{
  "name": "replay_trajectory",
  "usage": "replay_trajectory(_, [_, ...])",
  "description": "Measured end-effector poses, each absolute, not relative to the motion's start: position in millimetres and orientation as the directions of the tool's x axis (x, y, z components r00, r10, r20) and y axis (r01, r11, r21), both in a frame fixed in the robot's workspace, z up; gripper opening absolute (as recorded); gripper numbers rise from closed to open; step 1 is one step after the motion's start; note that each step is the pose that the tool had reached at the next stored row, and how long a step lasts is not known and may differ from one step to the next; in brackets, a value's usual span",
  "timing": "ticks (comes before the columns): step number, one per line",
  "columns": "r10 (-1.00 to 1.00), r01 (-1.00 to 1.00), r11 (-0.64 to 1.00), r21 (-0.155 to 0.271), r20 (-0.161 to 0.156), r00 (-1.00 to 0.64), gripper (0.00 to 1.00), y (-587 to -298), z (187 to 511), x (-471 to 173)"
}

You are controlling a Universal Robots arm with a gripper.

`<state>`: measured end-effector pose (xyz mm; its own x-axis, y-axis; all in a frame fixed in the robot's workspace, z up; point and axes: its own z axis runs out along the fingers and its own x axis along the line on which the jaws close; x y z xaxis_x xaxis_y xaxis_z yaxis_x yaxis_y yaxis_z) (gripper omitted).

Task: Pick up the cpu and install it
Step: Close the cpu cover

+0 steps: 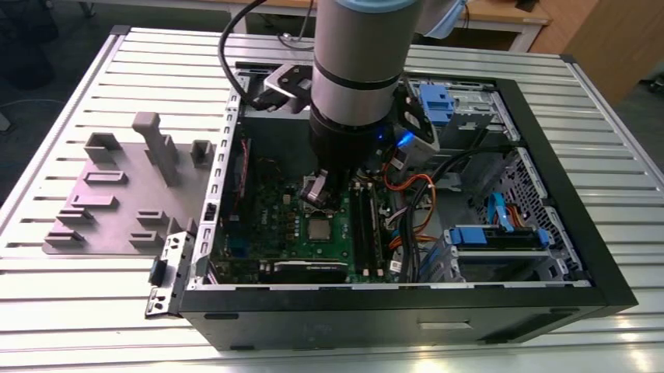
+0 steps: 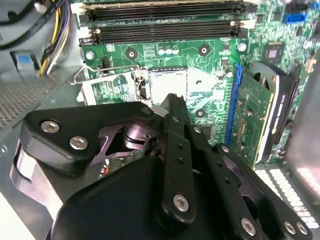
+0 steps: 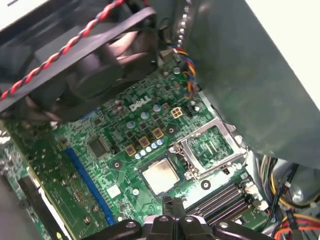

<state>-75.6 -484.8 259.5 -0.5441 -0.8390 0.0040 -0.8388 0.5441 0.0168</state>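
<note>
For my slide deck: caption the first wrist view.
End effector near the cpu, which lies on the motherboard beside the open metal frame.

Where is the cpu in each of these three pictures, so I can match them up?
Exterior view: the cpu lies on the green board inside the case.
Second wrist view: a pale square beside the open metal frame.
First wrist view: a silver square beside that frame.
Shared landmark: the black memory slots next to it.

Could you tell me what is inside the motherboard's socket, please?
The cpu lies flat in it, silver top showing, with the hinged frame open beside it. Whatever is beneath the cpu is covered.
</note>
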Motion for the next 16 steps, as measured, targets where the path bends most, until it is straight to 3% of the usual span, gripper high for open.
replay_trajectory(3, [-0.859, -0.859, 0.511, 0.022, -0.005, -0.511, 0.11, -484.8, 258.9, -75.3])
replay_trajectory(8, [-0.860, -0.863, 0.501, 0.065, -0.077, -0.505, 0.11, -484.8, 258.5, -74.5])
replay_trajectory(16, [-0.897, -0.900, 0.430, 0.066, -0.080, -0.434, 0.11, -484.8, 256.0, -74.5])
